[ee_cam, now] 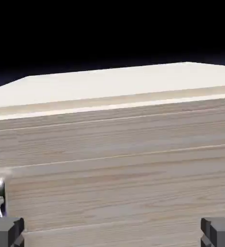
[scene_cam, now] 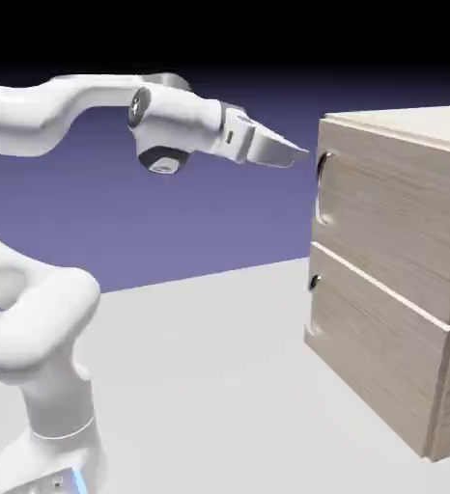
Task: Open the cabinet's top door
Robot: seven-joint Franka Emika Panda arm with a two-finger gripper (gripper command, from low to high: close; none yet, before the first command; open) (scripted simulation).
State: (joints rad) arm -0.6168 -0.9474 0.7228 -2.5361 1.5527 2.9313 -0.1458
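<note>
Exterior view: pale grey table (scene_cam: 219, 367) under a blue-violet backdrop (scene_cam: 171, 222); open gripper (scene_cam: 295, 152) near the closed top door (scene_cam: 393, 222) of the cabinet (scene_cam: 403, 289).

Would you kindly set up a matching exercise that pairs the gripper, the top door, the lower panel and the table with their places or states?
Things:
1. gripper
2. top door
3. lower panel
4. table

Places or states:
A. shut, with a curved loop handle at its edge
B. pale grey surface under the cabinet
C. in the air, just short of the loop handle, fingers apart
D. beneath the upper panel, with a curved loop handle

Pairs: 1-C, 2-A, 3-D, 4-B
</note>
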